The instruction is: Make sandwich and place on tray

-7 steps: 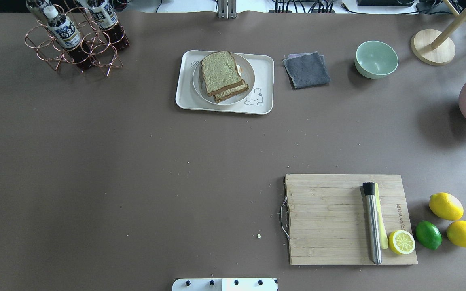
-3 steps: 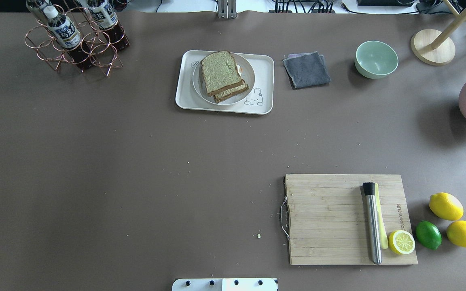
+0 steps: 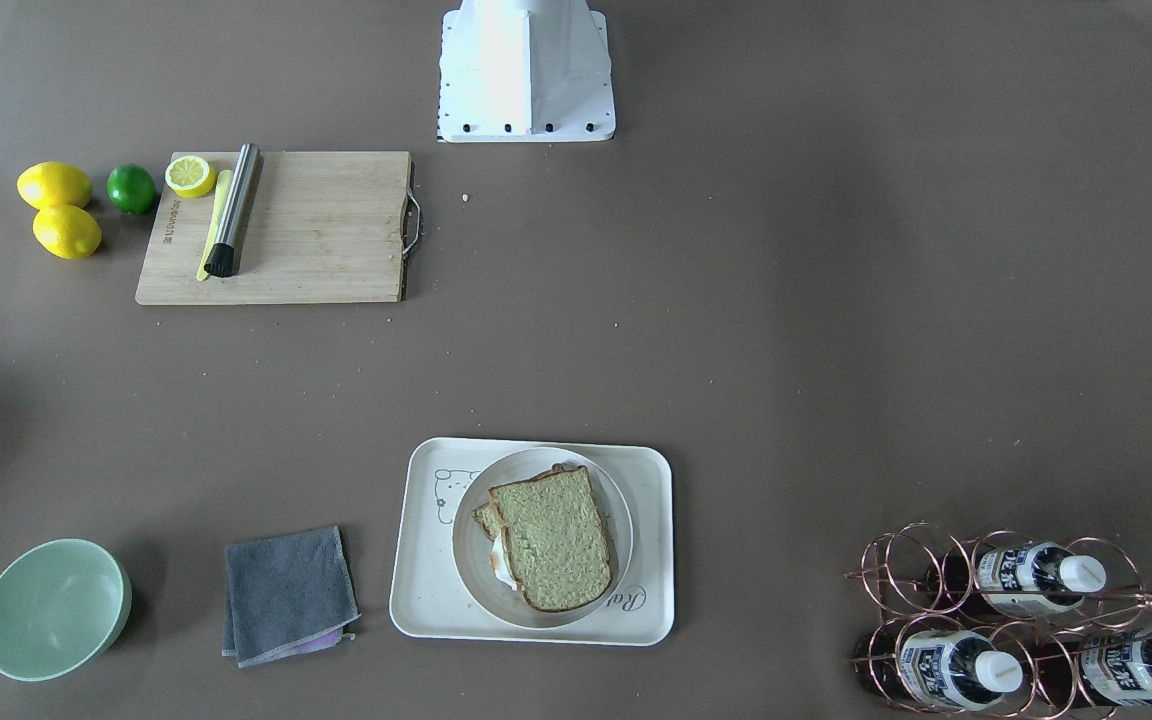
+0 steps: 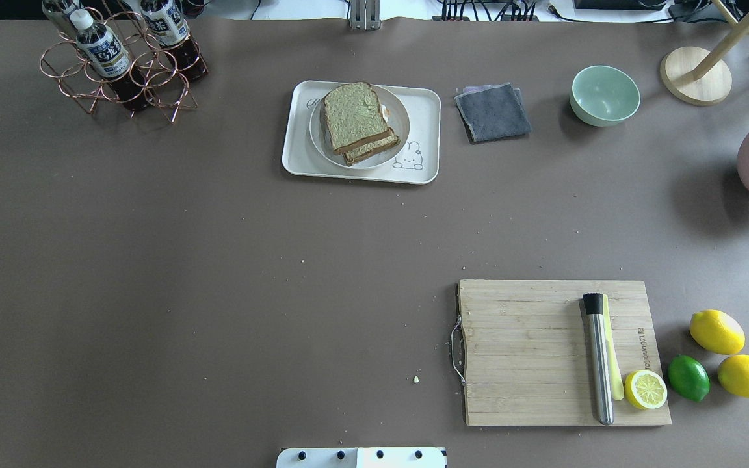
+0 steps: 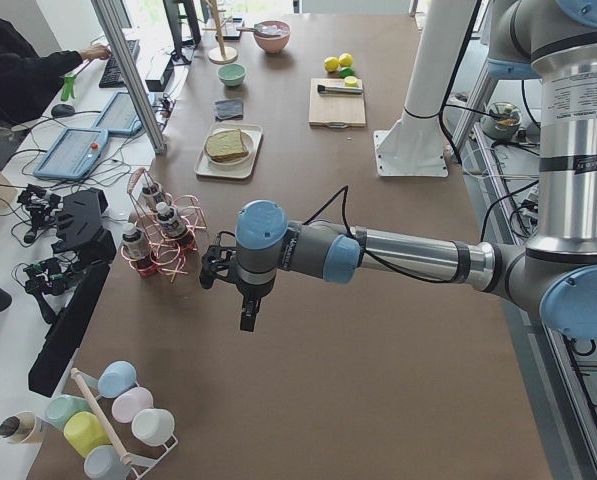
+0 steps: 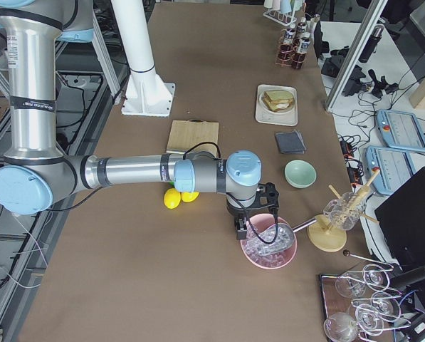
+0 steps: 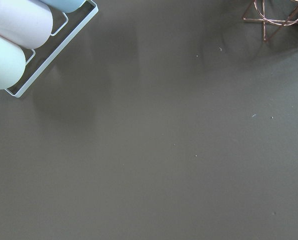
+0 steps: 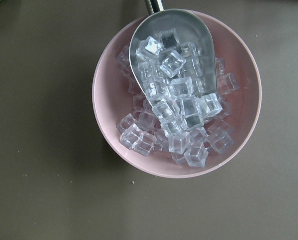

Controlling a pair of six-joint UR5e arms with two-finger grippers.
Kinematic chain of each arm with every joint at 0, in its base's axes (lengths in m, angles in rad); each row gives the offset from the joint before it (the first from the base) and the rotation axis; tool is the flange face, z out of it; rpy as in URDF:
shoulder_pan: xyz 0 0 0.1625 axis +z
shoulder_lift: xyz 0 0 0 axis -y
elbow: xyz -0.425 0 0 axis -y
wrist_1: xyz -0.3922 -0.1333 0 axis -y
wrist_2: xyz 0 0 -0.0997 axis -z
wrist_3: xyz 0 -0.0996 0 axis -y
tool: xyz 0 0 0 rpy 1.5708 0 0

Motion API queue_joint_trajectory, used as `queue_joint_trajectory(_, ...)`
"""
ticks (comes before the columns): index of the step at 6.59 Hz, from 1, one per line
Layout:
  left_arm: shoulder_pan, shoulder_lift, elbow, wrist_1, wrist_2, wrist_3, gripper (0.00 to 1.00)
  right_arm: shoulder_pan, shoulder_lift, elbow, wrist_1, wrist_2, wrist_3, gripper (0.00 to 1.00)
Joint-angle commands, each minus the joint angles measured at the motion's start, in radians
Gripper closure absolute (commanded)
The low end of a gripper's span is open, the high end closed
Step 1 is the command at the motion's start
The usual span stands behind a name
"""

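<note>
In the front-facing view, the sandwich is seen stacked on a round white plate inside the tray. From overhead, the tray is seen on the counter, near a grey cloth. In the left side view, the left gripper is held over bare counter, and whether its jaws are apart cannot be told. In the right side view, the right gripper is held by a pink bowl of ice, and its jaws likewise cannot be judged.
</note>
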Motion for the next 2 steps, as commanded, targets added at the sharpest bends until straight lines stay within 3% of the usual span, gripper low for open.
queue_joint_trajectory(1, 0.000, -0.001, -0.005, -0.002, 0.000, -0.008, 0.02, -0.003, 0.000, -0.002, 0.000, 0.007, -0.002, 0.00)
queue_joint_trajectory(2, 0.000, 0.001, -0.011, -0.003, -0.002, -0.019, 0.02, -0.003, -0.001, -0.009, 0.000, 0.007, -0.005, 0.00)
